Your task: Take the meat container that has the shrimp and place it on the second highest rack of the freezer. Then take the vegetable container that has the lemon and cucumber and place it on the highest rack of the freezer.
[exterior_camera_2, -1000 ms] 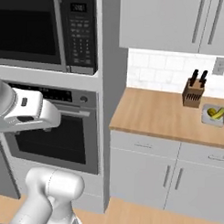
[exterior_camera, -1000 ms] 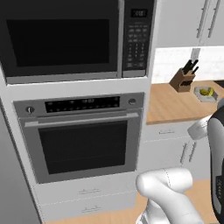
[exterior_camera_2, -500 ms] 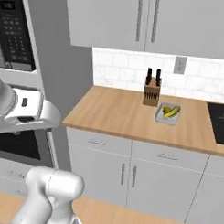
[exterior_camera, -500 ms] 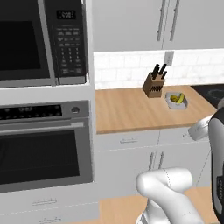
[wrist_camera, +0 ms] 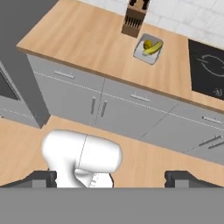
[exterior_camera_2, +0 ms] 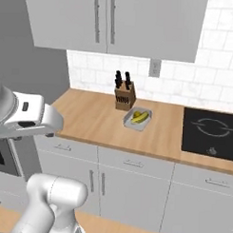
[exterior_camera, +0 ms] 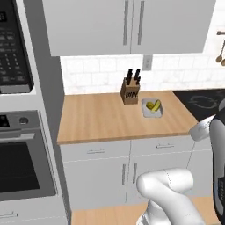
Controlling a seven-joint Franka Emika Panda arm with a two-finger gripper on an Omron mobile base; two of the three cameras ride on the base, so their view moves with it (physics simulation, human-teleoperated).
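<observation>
At the bottom of your hand view, the gripper (wrist_camera: 111, 177) has its two dark fingertips (wrist_camera: 43, 177) spread wide apart with nothing between them; it hangs high above the wooden floor (wrist_camera: 144, 159), in front of the grey base cabinets (wrist_camera: 118, 107) and well clear of everything on the worktop.

Further out, you have the wooden counter (exterior_camera: 101, 116) running from the tall grey oven column on the left to the black cooktop (exterior_camera_2: 208, 133) on the right. On that counter sits the vegetable container (exterior_camera: 152, 108), a pale shallow tray lying flat, with the lemon (exterior_camera: 150, 105) and the cucumber (exterior_camera: 156, 105) inside it, touching or nearly so. You can pick the same tray out in the right base view (exterior_camera_2: 138, 119) and in the hand view (wrist_camera: 148, 49), where the lemon (wrist_camera: 148, 44) lies beside the cucumber (wrist_camera: 154, 48). Just behind the tray, close to its back left corner, stands the knife block (exterior_camera: 130, 91), upright with dark handles sticking up, against the white tiled wall (exterior_camera_2: 186, 83).

To the left in the left base view you see the wall oven (exterior_camera: 22, 162) with the microwave panel (exterior_camera: 13, 57) above it. Grey upper cabinets (exterior_camera: 127, 26) hang over the counter. A wall socket (exterior_camera: 147, 62) sits above the knife block.
</observation>
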